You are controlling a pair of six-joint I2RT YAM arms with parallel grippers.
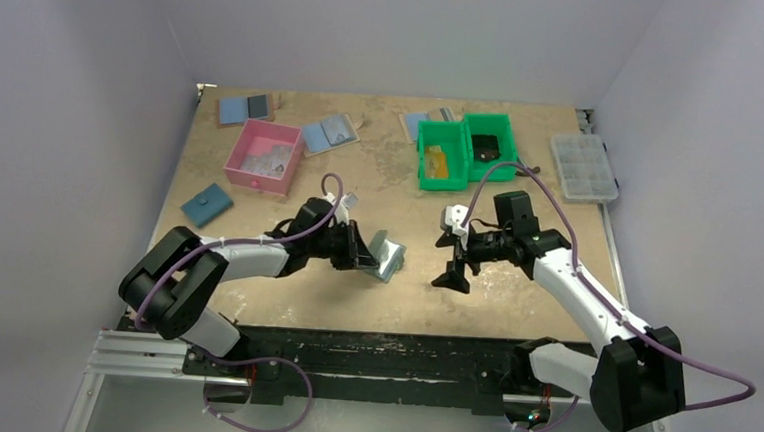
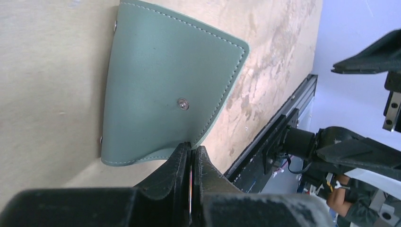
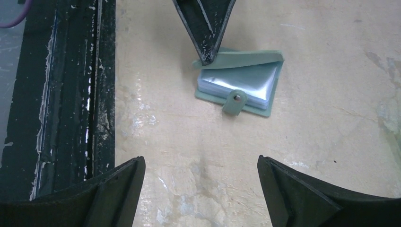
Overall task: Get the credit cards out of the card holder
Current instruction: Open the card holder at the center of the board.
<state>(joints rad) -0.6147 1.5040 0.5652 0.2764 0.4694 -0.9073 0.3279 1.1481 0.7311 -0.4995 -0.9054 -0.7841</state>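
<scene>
Near the front edge of the table point(image 3: 331, 156), midway between the two arms: the card holder point(image 3: 246, 101), grey-green outside, half open. Lower flap flat on the table, its snap tab turned up toward the right wrist camera; upper flap raised at a slant, glossy pale blue sleeves showing in the gap between. No telling what sits inside those sleeves. Clamped on the raised flap's edge: the left hand point(image 2: 190, 147), fingers pressed together with only the leather between them, a metal stud on the flap just above the grip. Reaches in from the left, low over the table. To the right of the holder, near but apart from it: the right hand point(image 1: 452, 270), fingers spread wide, gripping nothing, pointed toward the holder and hanging over bare table. Along the near edge, a black rail point(image 3: 71, 94). Farther back, well apart from the holder: a green bin point(image 1: 440, 186) of two compartments, with an orange-yellow piece point(image 1: 435, 162) in the left one, too small to identify, and a black item point(image 1: 485, 145) in the right one. Right of that, a clear compartment box point(image 1: 583, 166). Back left, a pink bin point(image 1: 256, 182), with a dark blue wallet point(image 1: 206, 205) lying in front of it. Scattered along the back, blue-and-grey folders point(image 1: 326, 132).
</scene>
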